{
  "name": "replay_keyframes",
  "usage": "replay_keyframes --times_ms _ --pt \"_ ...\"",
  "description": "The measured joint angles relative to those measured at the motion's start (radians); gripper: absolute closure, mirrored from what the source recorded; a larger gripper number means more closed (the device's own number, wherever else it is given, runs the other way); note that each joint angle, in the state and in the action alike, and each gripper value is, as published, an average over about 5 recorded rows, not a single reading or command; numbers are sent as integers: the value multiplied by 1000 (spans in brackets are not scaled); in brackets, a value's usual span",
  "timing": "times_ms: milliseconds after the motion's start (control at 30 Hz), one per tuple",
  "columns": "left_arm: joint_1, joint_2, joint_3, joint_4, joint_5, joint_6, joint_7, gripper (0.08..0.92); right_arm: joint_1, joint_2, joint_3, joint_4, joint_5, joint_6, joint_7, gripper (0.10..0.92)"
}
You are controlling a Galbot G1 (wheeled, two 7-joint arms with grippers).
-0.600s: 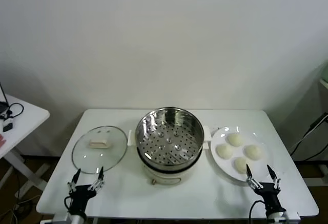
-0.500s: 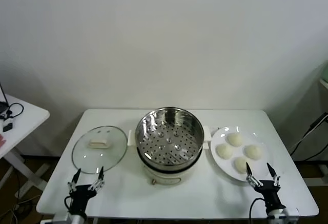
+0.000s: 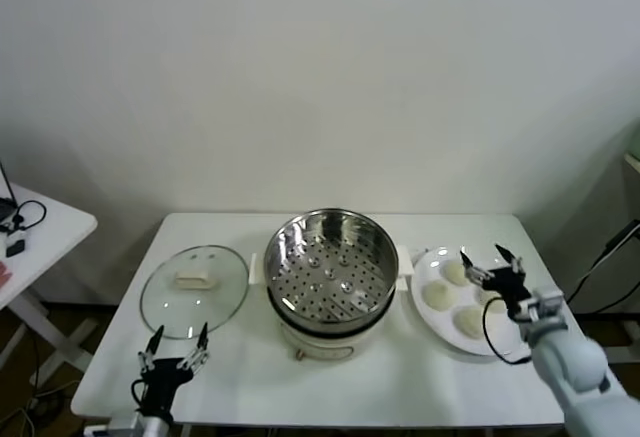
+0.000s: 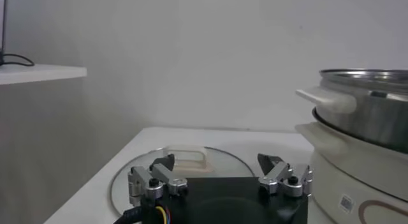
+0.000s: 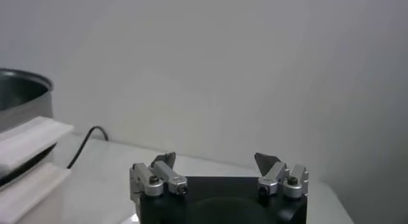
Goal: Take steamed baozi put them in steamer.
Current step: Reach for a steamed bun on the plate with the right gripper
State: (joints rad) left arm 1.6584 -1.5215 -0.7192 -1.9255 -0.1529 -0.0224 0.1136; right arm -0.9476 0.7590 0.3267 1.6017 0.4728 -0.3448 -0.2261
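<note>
The steamer (image 3: 330, 272), a shiny steel pot with a perforated floor on a cream base, stands at the table's middle and holds nothing. Four cream-white baozi lie on a white plate (image 3: 418, 292) to its right: one at the back (image 3: 456, 272), one at the left (image 3: 437, 295), one at the front (image 3: 468, 320), and one partly hidden behind my right gripper. My right gripper (image 3: 482, 254) is open and empty, raised over the plate's back right part. In the right wrist view (image 5: 215, 159) no baozi shows. My left gripper (image 3: 178, 333) is open and idle at the table's front left.
A round glass lid (image 3: 193, 292) with a cream handle lies left of the steamer; it also shows in the left wrist view (image 4: 191, 164) with the steamer (image 4: 363, 117). A white side table (image 3: 40, 227) stands at far left. A black cable (image 3: 600, 257) hangs at far right.
My right gripper has risen from the table's front right edge and moved back over the plate of baozi. The left gripper has barely shifted.
</note>
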Motion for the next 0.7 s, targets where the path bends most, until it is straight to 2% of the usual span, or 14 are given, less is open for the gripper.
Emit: replay_keyframes --times_ms 167,333,500,700 --pt "-1 6 2 9 5 -6 3 177 269 -126 -261 -89 -92 -32 -182 203" --pt "0 8 2 12 6 -9 6 177 576 -189 -587 -196 -210 22 -370 203" --pt "1 10 5 20 10 -15 11 177 873 -197 -912 -304 -305 107 -538 203" --pt "0 8 3 33 18 -22 13 177 1127 -161 -1239 -416 -353 194 -692 203"
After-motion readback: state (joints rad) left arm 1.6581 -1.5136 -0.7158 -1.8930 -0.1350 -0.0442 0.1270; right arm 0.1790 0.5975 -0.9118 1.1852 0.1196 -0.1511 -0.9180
